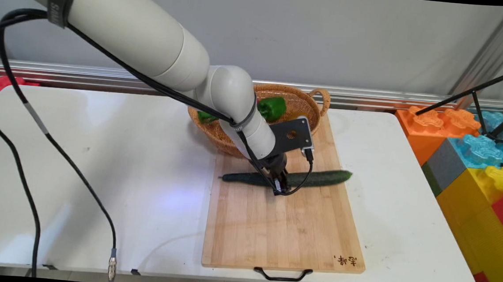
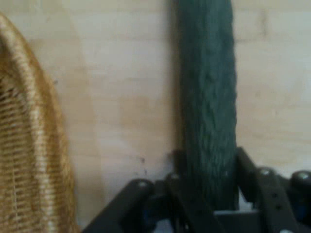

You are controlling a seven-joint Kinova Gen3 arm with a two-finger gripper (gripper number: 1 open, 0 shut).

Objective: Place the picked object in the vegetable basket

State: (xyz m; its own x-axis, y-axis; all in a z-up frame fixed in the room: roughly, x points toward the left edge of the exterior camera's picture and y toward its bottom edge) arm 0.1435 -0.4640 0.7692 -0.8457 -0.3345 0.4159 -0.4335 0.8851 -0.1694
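Note:
A long dark green cucumber (image 1: 319, 178) (image 2: 206, 97) lies crosswise on the far part of a wooden cutting board (image 1: 280, 231) (image 2: 126, 97). My gripper (image 1: 280, 185) (image 2: 208, 184) is down on the cucumber's middle. Its two black fingers press against either side, shut on it. The cucumber still rests on the board. Just behind the gripper stands a wicker basket (image 1: 216, 134) (image 2: 24, 145) holding a green pepper (image 1: 272, 107) and other vegetables partly hidden by the arm.
The board's black handle (image 1: 282, 276) overhangs the table's near edge. Large coloured toy blocks (image 1: 476, 161) and a black tripod (image 1: 480, 99) stand beyond the table's right end. Black cables (image 1: 112, 259) hang over the left half of the table.

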